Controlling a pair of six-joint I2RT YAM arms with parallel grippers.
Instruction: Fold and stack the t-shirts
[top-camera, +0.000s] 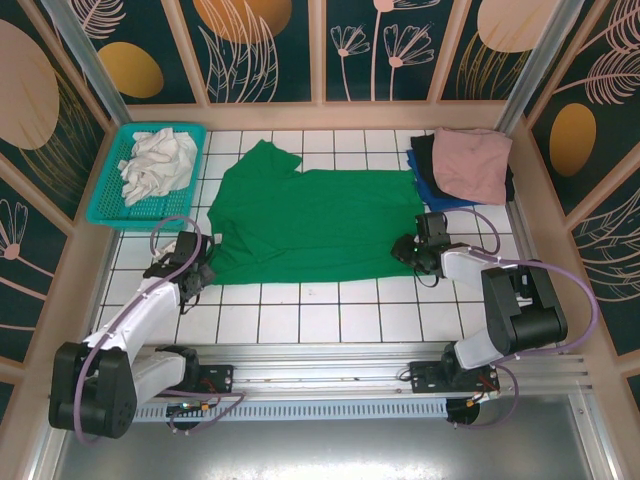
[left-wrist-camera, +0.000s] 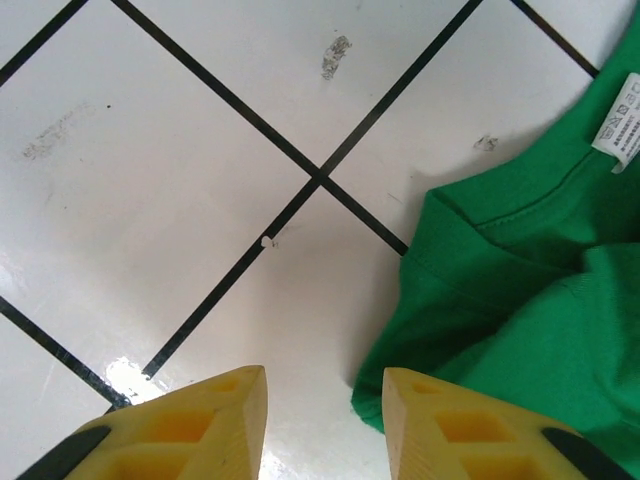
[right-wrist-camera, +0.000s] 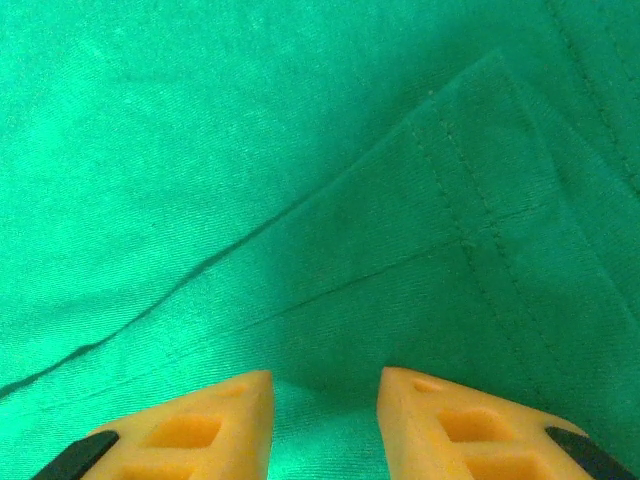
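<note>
Two grippers sit at opposite ends of the flat green t-shirt (top-camera: 315, 225).
The left gripper (left-wrist-camera: 325, 378) is spread over bare tile with nothing between its fingers, and the shirt's collar edge lies just beside one finger. The right gripper (right-wrist-camera: 325, 378) is also spread, with green cloth beneath and ahead of it. Beyond it, a folded pink t-shirt (top-camera: 472, 162) tops a black t-shirt (top-camera: 424, 155) and a blue t-shirt (top-camera: 437, 192).

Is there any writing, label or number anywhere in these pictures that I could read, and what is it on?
White tag inside the collar of the green t-shirt: printed marks, too small to read.
No other writing, brand or number can be made out.
</note>
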